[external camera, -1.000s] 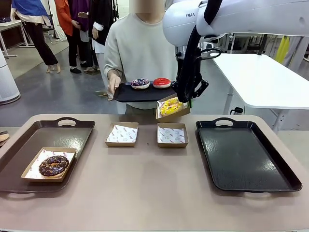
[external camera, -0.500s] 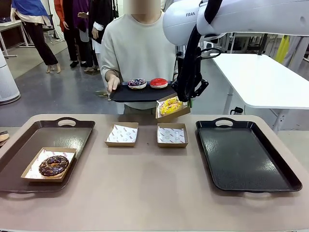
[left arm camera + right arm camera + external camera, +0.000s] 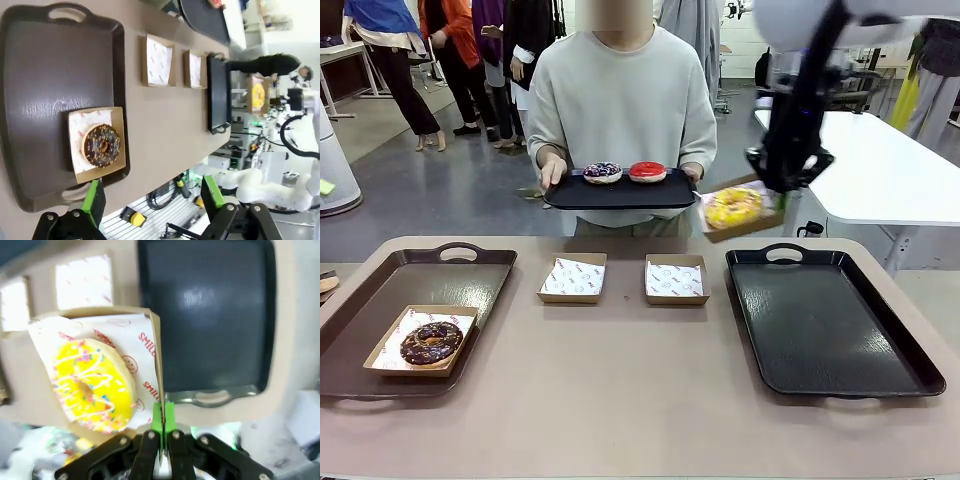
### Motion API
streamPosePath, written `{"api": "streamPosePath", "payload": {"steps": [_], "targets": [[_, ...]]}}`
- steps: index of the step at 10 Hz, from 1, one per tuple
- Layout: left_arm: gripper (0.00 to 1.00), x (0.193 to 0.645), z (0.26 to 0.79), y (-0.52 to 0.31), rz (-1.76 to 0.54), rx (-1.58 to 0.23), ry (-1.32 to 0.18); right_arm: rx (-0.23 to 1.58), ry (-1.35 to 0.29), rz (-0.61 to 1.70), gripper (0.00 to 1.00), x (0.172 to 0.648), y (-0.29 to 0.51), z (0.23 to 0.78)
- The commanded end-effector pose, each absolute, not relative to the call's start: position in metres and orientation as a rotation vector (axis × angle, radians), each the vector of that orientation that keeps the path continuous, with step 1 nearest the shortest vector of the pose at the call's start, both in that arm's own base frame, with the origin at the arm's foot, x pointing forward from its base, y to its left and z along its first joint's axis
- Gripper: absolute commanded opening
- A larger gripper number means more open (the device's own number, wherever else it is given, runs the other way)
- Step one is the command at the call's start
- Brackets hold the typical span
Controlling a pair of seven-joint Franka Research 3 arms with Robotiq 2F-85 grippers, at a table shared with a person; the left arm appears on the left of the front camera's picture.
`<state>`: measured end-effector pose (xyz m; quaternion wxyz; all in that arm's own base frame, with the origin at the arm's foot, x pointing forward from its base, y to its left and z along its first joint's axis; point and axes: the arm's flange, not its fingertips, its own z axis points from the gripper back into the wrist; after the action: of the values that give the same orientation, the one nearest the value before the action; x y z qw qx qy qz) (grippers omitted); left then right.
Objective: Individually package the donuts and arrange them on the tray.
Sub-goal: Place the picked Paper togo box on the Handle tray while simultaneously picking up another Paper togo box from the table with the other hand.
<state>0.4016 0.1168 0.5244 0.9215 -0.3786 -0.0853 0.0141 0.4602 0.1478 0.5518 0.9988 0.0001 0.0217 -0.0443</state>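
The right claw (image 3: 163,424) is clamped tight on the rim of a box (image 3: 156,355), with the yellow donut (image 3: 92,385) inside, just beside that claw. The left claw (image 3: 152,197) gapes empty, the chocolate donut (image 3: 101,145) well ahead of it.

Bright even light glares off blurred black tray (image 3: 210,340).

White right arm (image 3: 790,15), black right gripper (image 3: 163,410) with green pads (image 3: 158,420); person (image 3: 620,100) in pale long-sleeved sweatshirt.
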Motion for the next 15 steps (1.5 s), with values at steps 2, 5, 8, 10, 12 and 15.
{"api": "streamPosePath", "payload": {"steps": [2, 5, 8, 10, 12, 15], "targets": [[1.0, 0.446, 0.548, 0.057, -0.007, -0.61, -0.154, 0.04, 0.007, -0.097, 0.02, 0.42, 0.102, 0.508], [1.0, 0.488, 0.539, -0.013, -0.03, -0.455, -0.155, 0.003, 0.01, -0.075, 0.02, 0.412, 0.077, 0.475], [1.0, 0.517, 0.505, -0.075, -0.057, -0.292, -0.168, 0.027, 0.072, -0.095, 0.02, 0.424, 0.059, 0.434], [1.0, 0.515, 0.483, -0.114, -0.103, -0.195, -0.192, 0.004, 0.071, -0.111, 0.02, 0.417, 0.068, 0.446], [1.0, 0.514, 0.454, -0.154, -0.136, -0.113, -0.19, 0.004, 0.071, -0.111, 0.02, 0.417, 0.068, 0.446], [1.0, 0.516, 0.41, -0.191, -0.164, -0.049, -0.178, 0.004, 0.071, -0.111, 0.02, 0.417, 0.068, 0.446]]}}
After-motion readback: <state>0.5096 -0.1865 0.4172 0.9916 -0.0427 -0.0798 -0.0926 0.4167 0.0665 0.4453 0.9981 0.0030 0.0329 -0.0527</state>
